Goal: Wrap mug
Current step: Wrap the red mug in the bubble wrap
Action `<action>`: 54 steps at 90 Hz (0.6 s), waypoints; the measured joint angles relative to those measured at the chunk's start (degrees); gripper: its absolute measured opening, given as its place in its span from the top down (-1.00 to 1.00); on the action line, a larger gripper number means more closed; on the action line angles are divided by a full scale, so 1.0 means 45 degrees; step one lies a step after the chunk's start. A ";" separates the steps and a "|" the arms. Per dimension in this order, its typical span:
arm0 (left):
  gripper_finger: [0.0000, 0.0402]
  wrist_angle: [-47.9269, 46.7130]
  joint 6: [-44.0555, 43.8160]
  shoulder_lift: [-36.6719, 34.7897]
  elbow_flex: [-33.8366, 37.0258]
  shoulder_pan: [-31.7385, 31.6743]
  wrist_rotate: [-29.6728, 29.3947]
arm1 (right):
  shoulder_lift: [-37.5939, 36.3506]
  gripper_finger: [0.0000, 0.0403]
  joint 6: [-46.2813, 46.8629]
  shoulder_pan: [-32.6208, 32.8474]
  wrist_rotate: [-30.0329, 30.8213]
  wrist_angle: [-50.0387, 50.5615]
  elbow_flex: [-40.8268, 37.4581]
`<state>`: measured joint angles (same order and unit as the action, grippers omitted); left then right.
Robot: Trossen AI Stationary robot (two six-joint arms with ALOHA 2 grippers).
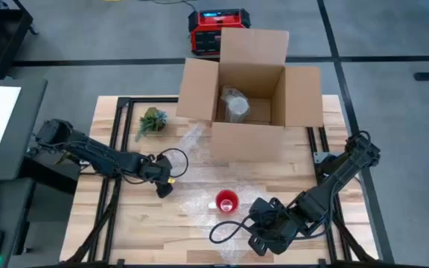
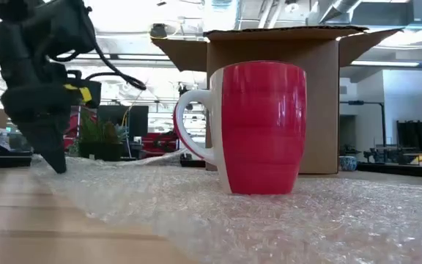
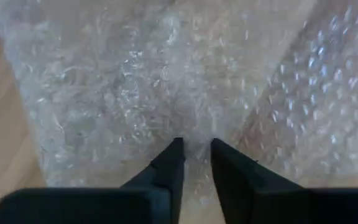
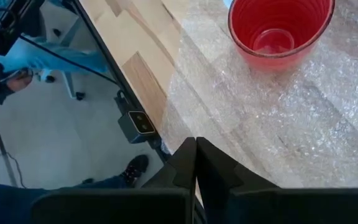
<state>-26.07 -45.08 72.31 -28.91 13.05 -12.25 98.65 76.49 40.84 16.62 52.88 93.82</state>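
— From above, what do we have?
— We see the red mug (image 1: 227,202) upright on the bubble wrap (image 1: 199,195), in front of the open cardboard box (image 1: 248,93). The left gripper (image 1: 164,189) sits at the sheet's left edge, the right gripper (image 1: 260,243) near the table's front edge (a small plant (image 1: 152,120) stands back left).
— And at table height?
— The mug (image 2: 258,125) stands with its handle to the picture's left, the left gripper (image 2: 56,160) tip down on the wrap (image 2: 269,220).
— The left wrist?
— Its fingers (image 3: 171,163) are narrowly parted, pressed into the wrap (image 3: 135,81).
— The right wrist?
— Its fingers (image 4: 213,165) are closed together on nothing, over the sheet's edge (image 4: 278,124), the mug (image 4: 279,28) beyond.
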 joint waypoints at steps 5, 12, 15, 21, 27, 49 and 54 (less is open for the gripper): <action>0.95 0.0049 -0.0015 0.0000 -0.0030 -0.0013 -0.0020 | 0.0000 1.00 0.0009 0.0000 0.0000 -0.0007 0.0000; 0.99 0.0029 -0.0073 -0.0010 -0.0195 -0.0008 -0.0238 | 0.0000 1.00 0.0014 0.0000 0.0000 -0.0023 0.0000; 0.99 -0.0015 -0.0073 -0.0024 -0.0272 -0.0008 -0.0287 | 0.0000 1.00 0.0019 0.0000 0.0000 -0.0073 0.0000; 1.00 -0.0167 -0.0045 -0.0024 -0.0499 -0.0008 -0.0329 | 0.0000 1.00 0.0019 0.0000 0.0000 -0.0169 0.0000; 1.00 -0.0359 0.0083 -0.0024 -0.0931 0.0016 -0.0337 | 0.0000 1.00 0.0024 0.0000 -0.0005 -0.0290 0.0000; 1.00 -0.0643 0.1144 -0.0215 -0.3072 0.0989 -0.0345 | -0.0024 1.00 0.0036 0.0000 0.0002 -0.0512 0.0084; 1.00 -0.0707 0.1354 -0.0272 -0.3514 0.1292 -0.0345 | -0.0024 1.00 -0.0060 0.0000 0.0013 -0.0500 0.0256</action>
<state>-29.25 -38.99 71.09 -44.72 18.87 -13.80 98.54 76.22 40.84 16.68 50.63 94.97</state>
